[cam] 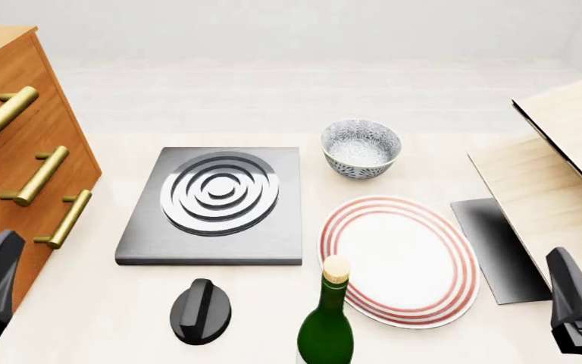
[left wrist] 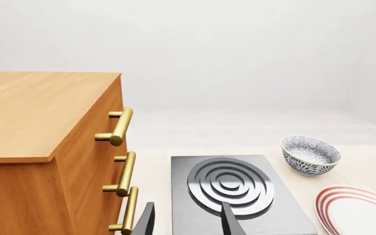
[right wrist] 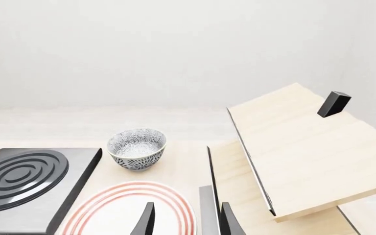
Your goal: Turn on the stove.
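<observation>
While both arms sit low at the near edge of the table, the stove lies flat left of centre, silver rings up, nothing on it. Its knob lies apart, just in front of the hotplate, ridge pointing roughly away from the arms. L gripper is apart, fingers empty, above the hotplate's near edge per the wrist view; in the front view it is beside the drawers. R gripper is also apart & empty, over the gap between plate and wooden box. Bowl stands behind the plate, right of the stove; appears empty. Plate holds nothing. Green bottle stands upright btwn knob and plate, touching neither grippers nor stove. Box lid is tilted open; inside not visible.
</observation>
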